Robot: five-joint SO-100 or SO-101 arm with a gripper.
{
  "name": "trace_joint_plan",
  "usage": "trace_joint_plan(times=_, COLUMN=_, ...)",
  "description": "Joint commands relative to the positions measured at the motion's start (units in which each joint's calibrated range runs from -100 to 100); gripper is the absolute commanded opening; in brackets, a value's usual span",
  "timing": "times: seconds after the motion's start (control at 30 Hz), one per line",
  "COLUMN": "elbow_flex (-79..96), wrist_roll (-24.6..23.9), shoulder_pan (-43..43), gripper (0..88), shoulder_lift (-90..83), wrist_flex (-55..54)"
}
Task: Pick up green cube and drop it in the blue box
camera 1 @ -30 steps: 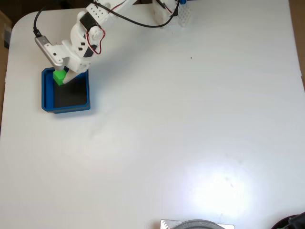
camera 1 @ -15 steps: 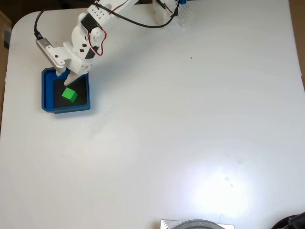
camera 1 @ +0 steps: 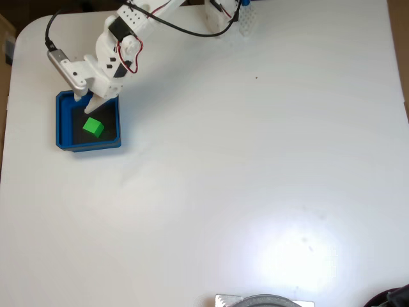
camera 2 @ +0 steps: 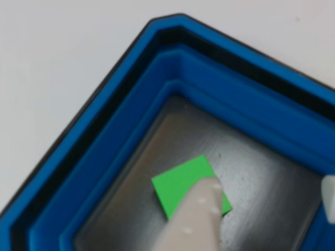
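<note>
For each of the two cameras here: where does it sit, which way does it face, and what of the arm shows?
Fixed view: high above, looking straight down on the white table; the arm reaches in from the top edge.
Other view: close above the blue box, looking down into it; one pincer finger crosses the green cube.
Shared: the cube lying on the box's dark floor.

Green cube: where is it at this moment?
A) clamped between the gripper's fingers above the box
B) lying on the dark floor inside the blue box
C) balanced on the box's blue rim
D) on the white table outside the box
B: the green cube lies on the dark floor inside the blue box, with the open gripper above it and not gripping it.
</note>
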Motion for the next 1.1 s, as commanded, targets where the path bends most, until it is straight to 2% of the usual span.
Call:
trace_joint_plan(times=0.0, elbow_flex=-2.02, wrist_roll=0.20, shoulder_pan=0.01, gripper=14.1, shoulder_lift=-8.35, wrist_flex=-1.09)
trace_joint_plan(times=0.47, elbow_flex=0.41, wrist_roll=-0.15, shoulder_pan=0.08, gripper=14.1, shoulder_lift=-17.13, wrist_flex=-0.84)
trace_joint_plan(times=1.07, elbow_flex=32.36, wrist_roll=-0.15, shoulder_pan=-0.30, gripper=14.1, shoulder_lift=-47.14, wrist_flex=-0.92)
